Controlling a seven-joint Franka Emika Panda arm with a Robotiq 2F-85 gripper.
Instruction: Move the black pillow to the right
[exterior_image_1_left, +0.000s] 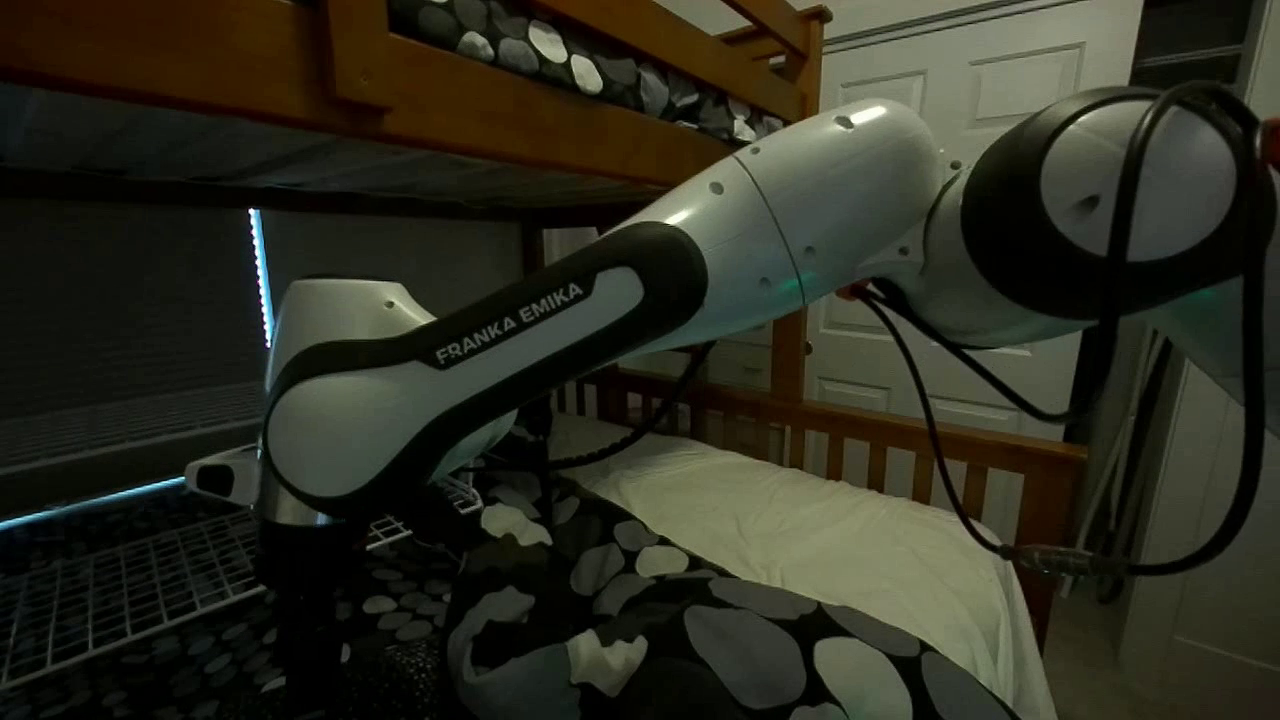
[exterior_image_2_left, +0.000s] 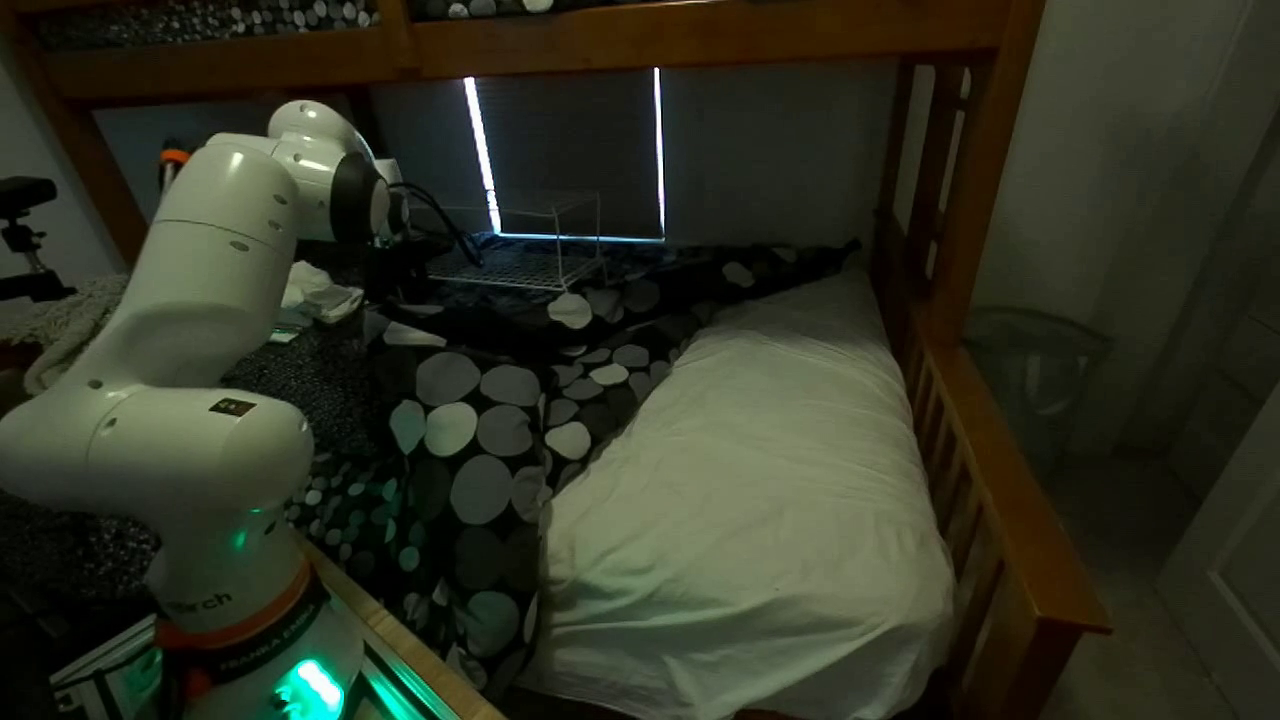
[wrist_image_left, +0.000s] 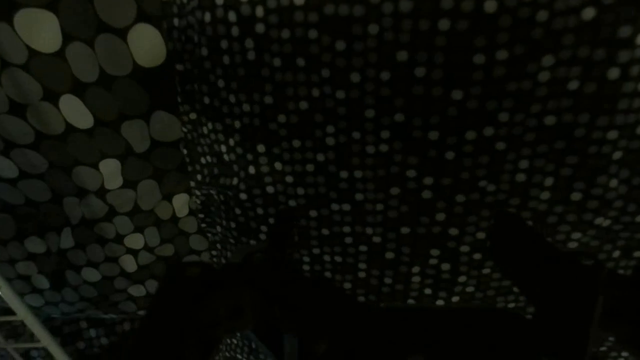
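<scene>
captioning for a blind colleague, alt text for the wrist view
The white-speckled black pillow fills most of the dark frame, open jaws silhouetted at the bottom. Left: pebble-patterned bedspread; bottom left: part of a wire rack.

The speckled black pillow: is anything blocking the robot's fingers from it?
Nothing visible is. In the wrist view, the spread fingers show directly against the speckled black pillow; the white wire rack lies off in the lower left corner. Whether the fingers touch the pillow is too dark to tell.
</scene>
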